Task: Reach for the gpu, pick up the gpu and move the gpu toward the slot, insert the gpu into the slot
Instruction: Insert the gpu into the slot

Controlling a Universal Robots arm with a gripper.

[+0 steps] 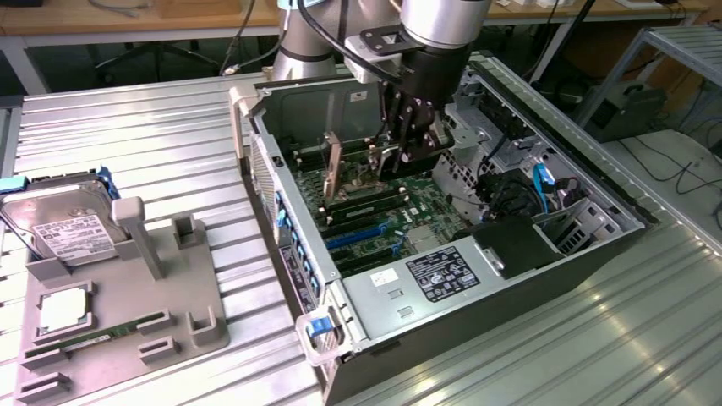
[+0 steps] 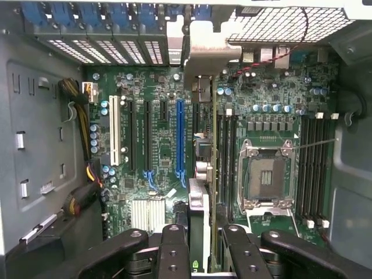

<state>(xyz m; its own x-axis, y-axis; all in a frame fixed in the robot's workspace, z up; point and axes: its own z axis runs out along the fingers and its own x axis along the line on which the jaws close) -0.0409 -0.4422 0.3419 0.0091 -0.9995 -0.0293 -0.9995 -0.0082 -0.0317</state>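
My gripper (image 1: pixel 404 156) reaches down into the open computer case (image 1: pixel 485 330), over the green motherboard (image 2: pixel 163 145). In the wrist view the gripper (image 2: pixel 203 232) is shut on the gpu (image 2: pixel 201 203), a thin dark card seen edge-on between the black fingers (image 2: pixel 174 247). Its silver bracket (image 2: pixel 203 43) points at the case's slotted rear wall. In the exterior view the gpu (image 1: pixel 336 173) is held upright between the fingers. The long blue slot (image 2: pixel 180 136) runs parallel to the card and close beside it. That slot (image 1: pixel 358 234) lies on the board below the gripper.
A white slot (image 2: pixel 114 131), black memory slots (image 2: pixel 314 168) and the empty processor socket (image 2: pixel 261 177) flank the card. Mostly black cables (image 1: pixel 542 190) fill the case's right side. Left of the case, a grey fixture (image 1: pixel 124 296) holds a hard drive (image 1: pixel 62 224) and a green memory stick (image 1: pixel 96 337).
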